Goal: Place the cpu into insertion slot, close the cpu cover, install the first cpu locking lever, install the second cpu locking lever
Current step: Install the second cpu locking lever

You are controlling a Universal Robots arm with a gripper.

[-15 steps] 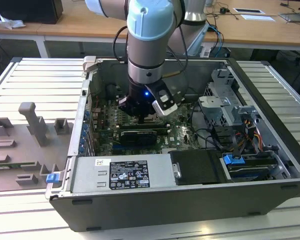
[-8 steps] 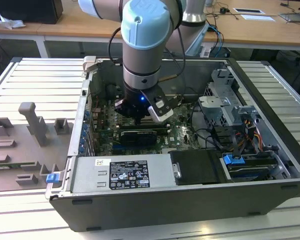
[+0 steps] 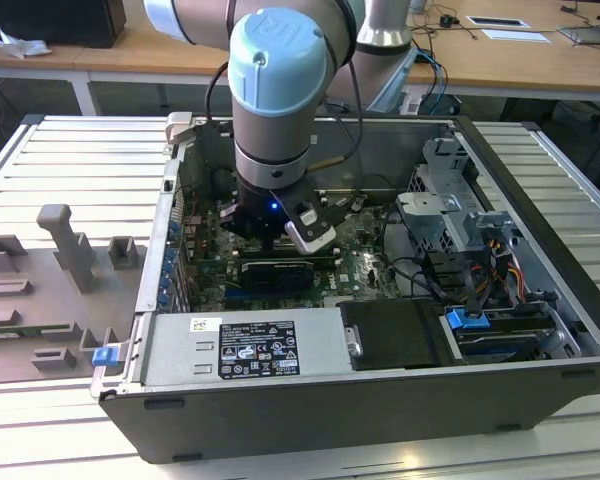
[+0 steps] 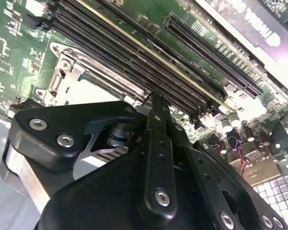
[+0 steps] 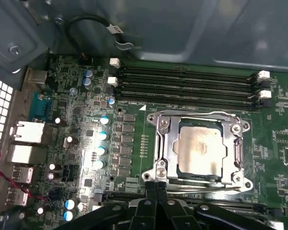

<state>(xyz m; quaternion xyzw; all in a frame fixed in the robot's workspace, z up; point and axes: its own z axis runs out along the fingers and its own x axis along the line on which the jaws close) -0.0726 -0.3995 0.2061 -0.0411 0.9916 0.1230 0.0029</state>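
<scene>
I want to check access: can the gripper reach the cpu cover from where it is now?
Probably yes. In the first wrist view the gripper sits right at the edge of the cpu cover, fingers together, and nothing lies between them. The cover lies flat over the cpu.

Nothing can be read: the black label (image 3: pixel 255 348) on the grey power supply box (image 3: pixel 175 352) carries print and symbols too small to tell
</scene>
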